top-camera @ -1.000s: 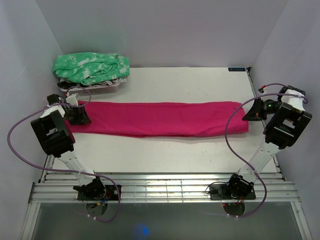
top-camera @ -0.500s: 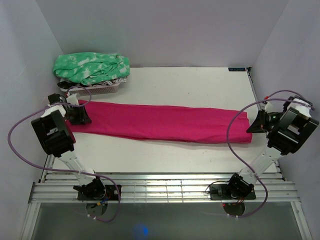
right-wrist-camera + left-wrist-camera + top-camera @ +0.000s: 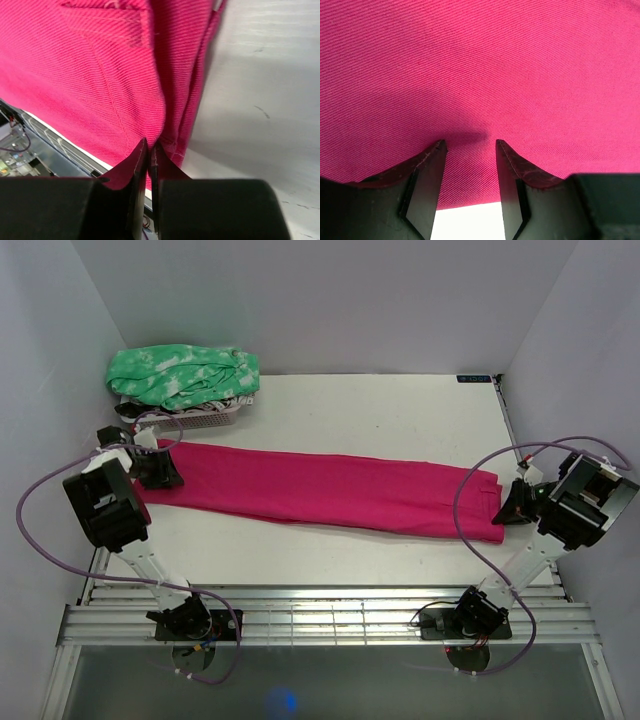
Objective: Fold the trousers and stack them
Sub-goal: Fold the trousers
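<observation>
The magenta-pink trousers (image 3: 320,490) lie stretched flat across the table (image 3: 380,410), slanting from far left to near right. My left gripper (image 3: 160,470) sits at their left end. In the left wrist view it (image 3: 470,142) is open, and the fabric (image 3: 480,65) lies under and ahead of the spread fingers, its edge between them. My right gripper (image 3: 512,508) is at the right end. In the right wrist view it (image 3: 150,142) is shut on a fold of the trousers (image 3: 100,75) near a seamed pocket.
A green-and-white mottled garment (image 3: 180,375) is heaped on a white patterned item (image 3: 190,418) at the far left corner. Metal rails (image 3: 320,615) run along the near edge, also showing in the right wrist view (image 3: 45,145). Grey walls enclose the table on three sides.
My right gripper has moved toward the near edge, dragging the right end of the trousers with it, so the garment now lies slanted. The left gripper has stayed in place.
</observation>
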Robot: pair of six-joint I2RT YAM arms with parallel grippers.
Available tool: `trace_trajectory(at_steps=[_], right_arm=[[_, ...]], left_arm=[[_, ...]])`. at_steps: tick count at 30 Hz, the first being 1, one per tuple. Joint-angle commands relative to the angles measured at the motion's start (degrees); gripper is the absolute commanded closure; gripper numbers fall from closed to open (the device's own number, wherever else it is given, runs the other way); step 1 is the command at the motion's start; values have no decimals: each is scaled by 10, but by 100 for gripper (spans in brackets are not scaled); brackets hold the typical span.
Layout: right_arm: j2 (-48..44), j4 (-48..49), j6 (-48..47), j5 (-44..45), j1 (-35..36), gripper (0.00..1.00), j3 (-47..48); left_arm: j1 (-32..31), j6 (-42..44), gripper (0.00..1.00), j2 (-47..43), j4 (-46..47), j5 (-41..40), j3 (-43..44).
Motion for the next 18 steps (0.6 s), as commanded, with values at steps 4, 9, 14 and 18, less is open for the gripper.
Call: trace_trajectory(at_steps=[4, 9, 14, 18], right_arm=[[34, 107, 30, 86, 4, 92, 78], [0, 119, 22, 104, 24, 92, 72], [-10, 116, 19, 124, 25, 92, 95], [-14, 125, 16, 142, 33, 92, 95]], left_arm=[[8, 27, 42, 35, -24, -35, 9], [9, 73, 36, -8, -92, 92, 28], [61, 16, 32, -42, -126, 129, 69], [99, 10, 30, -46, -126, 77, 76]])
